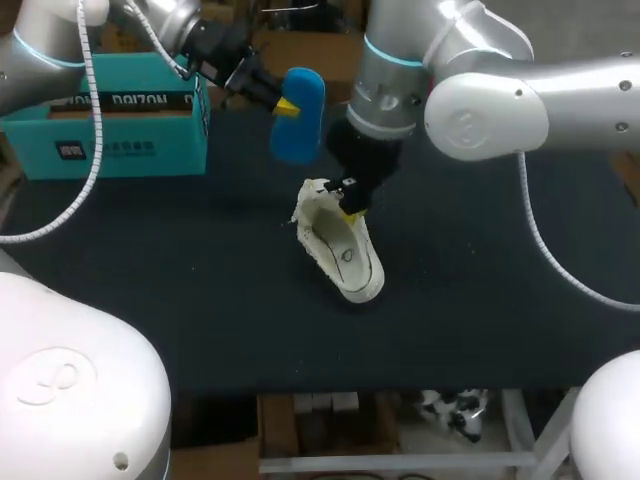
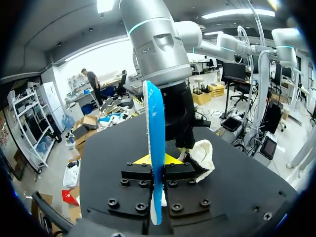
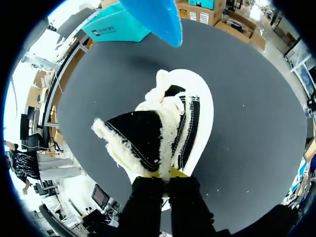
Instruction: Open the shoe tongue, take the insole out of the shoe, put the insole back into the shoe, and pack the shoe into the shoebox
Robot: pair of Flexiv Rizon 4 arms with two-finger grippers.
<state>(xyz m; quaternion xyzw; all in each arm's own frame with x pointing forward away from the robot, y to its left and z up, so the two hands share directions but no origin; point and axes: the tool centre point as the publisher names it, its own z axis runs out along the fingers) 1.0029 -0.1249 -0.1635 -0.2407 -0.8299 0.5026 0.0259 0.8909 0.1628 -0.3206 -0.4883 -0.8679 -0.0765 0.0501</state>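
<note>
Seen from above and behind, the table (image 1: 200,300) is overlooked whole; both wrist views are taken close in, and the shoe (image 1: 345,255) is shared by all three.

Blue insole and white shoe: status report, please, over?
Left tool shut on blue foam insole, above dark table. Right tool shut on white fleece-lined shoe, at its fleecy edge. Nothing between insole and shoe; teal shoebox far left.

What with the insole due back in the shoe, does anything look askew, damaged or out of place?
Nothing looks damaged or spilled. The blue foam insole hangs in the air, pinched by the left gripper, and the right gripper holds up the tongue of the white fleece-lined shoe on the black table; both fit the task.
</note>
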